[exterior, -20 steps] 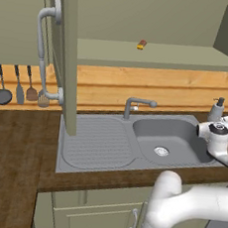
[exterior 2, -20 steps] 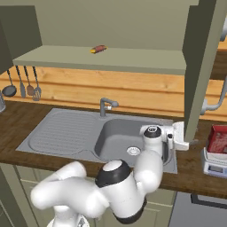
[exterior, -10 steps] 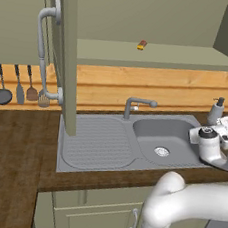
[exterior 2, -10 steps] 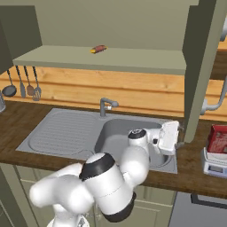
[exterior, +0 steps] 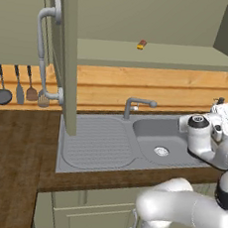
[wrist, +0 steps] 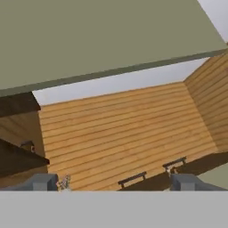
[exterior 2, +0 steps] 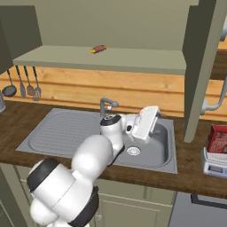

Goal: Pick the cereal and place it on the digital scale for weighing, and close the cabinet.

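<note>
The cereal [exterior 2: 218, 138], a red box with pale print, stands on the small grey digital scale [exterior 2: 213, 163] on the counter at the far right. The cabinet stands open: its left door [exterior: 66, 56] juts out with a curved bar handle [exterior: 42, 53], and its right door [exterior 2: 199, 66] also hangs open. My gripper [exterior 2: 152, 112] hovers over the sink basin, left of the cereal and apart from it. In the hand view my gripper [wrist: 113, 182] is open, its fingertips [wrist: 44, 181] wide apart with nothing between them, facing right, toward the open right cabinet door.
A small flat yellow-and-red item [exterior: 141, 44] lies on the cabinet shelf [exterior 2: 102, 58]. The sink [exterior: 103, 144] with its tap [exterior: 136, 106] sits below. Utensils [exterior: 19, 88] hang on the wall at left. A dishwasher top [exterior 2: 204, 201] shows at lower right.
My arm has swung left, from near the scale to over the sink basin, and the hand has tilted up. The cereal stays on the scale.
</note>
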